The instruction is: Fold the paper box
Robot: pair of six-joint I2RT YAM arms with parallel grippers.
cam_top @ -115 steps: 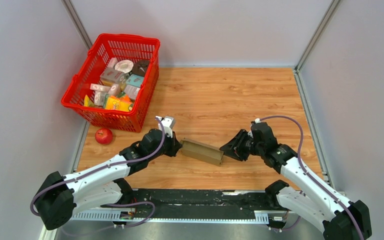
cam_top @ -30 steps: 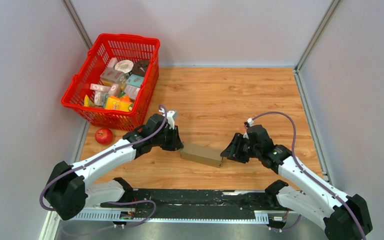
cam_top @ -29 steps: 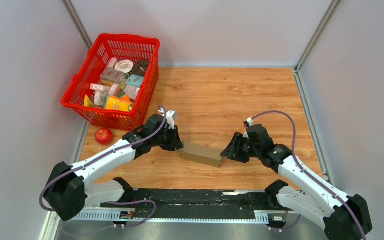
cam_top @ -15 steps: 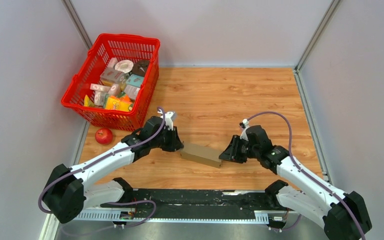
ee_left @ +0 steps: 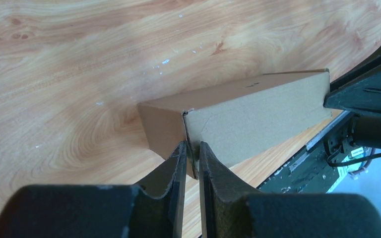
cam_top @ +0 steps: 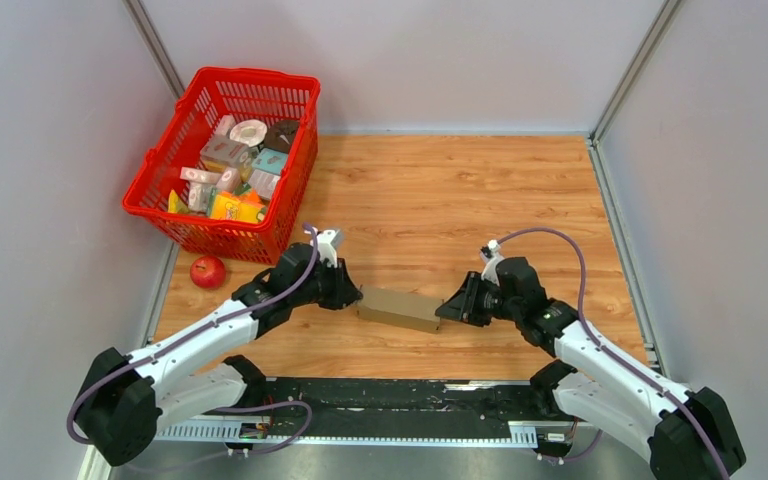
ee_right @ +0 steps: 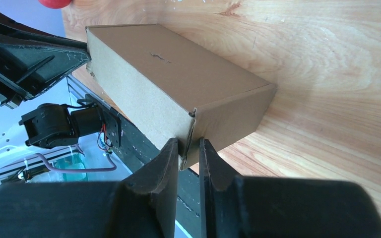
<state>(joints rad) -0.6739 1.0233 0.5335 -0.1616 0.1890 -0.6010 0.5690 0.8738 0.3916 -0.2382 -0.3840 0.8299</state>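
While both arms stay about as far apart as a moment ago, left gripper (ee_left: 191,161) nips the box (cam_top: 400,308) at its left corner, jaws narrow. It is held closed above the table (cam_top: 440,200), near-middle. Right gripper (ee_right: 188,151) pinches the right corner likewise, so folding looks nearly done.

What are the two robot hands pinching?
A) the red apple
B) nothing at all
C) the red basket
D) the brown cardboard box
D: the left gripper and the right gripper are each shut on a corner edge at opposite ends of the paper box.
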